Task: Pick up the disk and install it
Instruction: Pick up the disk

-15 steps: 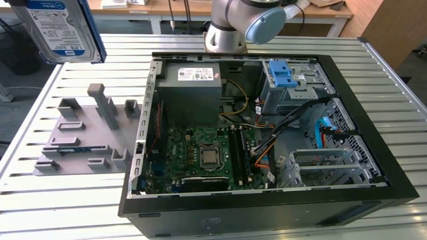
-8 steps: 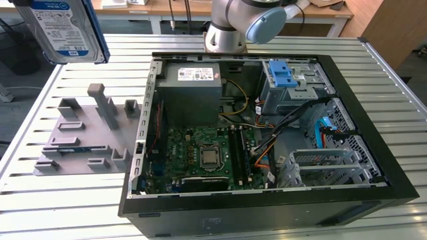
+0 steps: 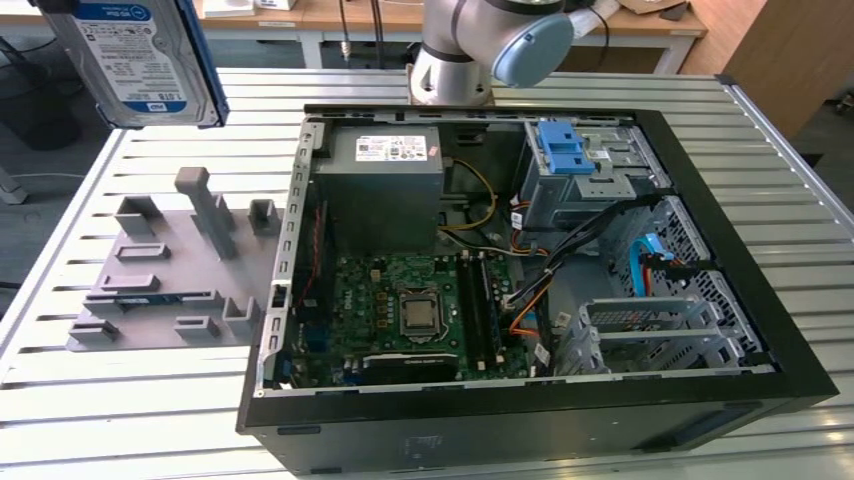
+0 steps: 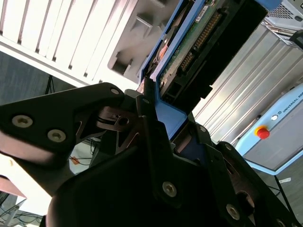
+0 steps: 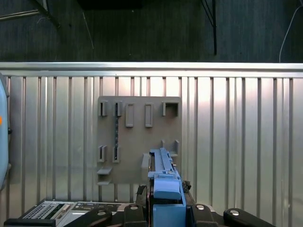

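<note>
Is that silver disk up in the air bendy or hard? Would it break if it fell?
Probably hard: the disk hangs straight, with no droop. Its silver body looks like metal, so it is likely heavy for its size. A fall might break it: the second wrist view shows a bare circuit board on it.

We list one table (image 3: 134,420) of pale metal slats, unevenly lit, spanning the foreground. Behind it we note a wooden bench (image 3: 360,12) on white legs and, at the exterior view's right, a wooden cabinet (image 3: 787,50). Past the table's edge in the first wrist view we record a dark floor (image 5: 142,28) with thin cables (image 5: 214,23) running over it.
</note>
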Controlling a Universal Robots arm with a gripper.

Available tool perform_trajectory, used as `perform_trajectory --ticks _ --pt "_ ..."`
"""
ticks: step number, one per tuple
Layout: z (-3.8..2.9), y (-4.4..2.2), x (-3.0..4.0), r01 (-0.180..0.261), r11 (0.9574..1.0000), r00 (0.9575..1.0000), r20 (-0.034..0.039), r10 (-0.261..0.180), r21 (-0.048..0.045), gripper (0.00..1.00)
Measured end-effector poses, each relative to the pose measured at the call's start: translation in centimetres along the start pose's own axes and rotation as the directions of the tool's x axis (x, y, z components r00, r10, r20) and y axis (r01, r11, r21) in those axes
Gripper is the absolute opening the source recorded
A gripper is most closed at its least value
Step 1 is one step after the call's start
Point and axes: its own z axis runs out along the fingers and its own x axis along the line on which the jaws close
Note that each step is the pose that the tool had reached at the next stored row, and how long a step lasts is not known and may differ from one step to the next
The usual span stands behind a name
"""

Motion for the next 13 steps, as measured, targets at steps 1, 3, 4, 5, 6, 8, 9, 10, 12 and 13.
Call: perform_trajectory --ticks 1,3,4,5,6,8,9,10,12,13 --pt "0.00 -0.10 0.01 0.000 1.0000 1.0000 0.0000 0.000 0.0000 0.36" --pt "0.00 -0.30 0.02 0.000 1.0000 1.0000 0.0000 0.000 0.0000 0.36" --pt "0.00 -0.40 0.03 0.000 1.0000 1.0000 0.0000 0.000 0.0000 0.36" --pt "0.00 -0.50 0.04 0.000 1.0000 1.0000 0.0000 0.000 0.0000 0.36" --pt "0.01 -0.60 0.05 0.000 1.0000 1.0000 0.0000 0.000 0.0001 0.36" --pt "0.00 -0.79 0.06 0.000 1.0000 1.0000 -0.0001 0.000 0.0000 0.36" --pt "0.01 -0.89 0.07 0.000 1.0000 1.0000 0.0000 0.000 0.0000 0.36" --pt "0.00 -1.00 0.07 0.000 1.0000 1.0000 0.0000 0.000 -0.0001 0.36" --pt "0.01 -1.19 0.10 0.000 1.0000 1.0000 0.0000 0.000 0.0000 0.36" --pt "0.01 -1.30 0.11 0.000 1.0000 1.0000 -0.0001 0.000 0.0000 0.36"
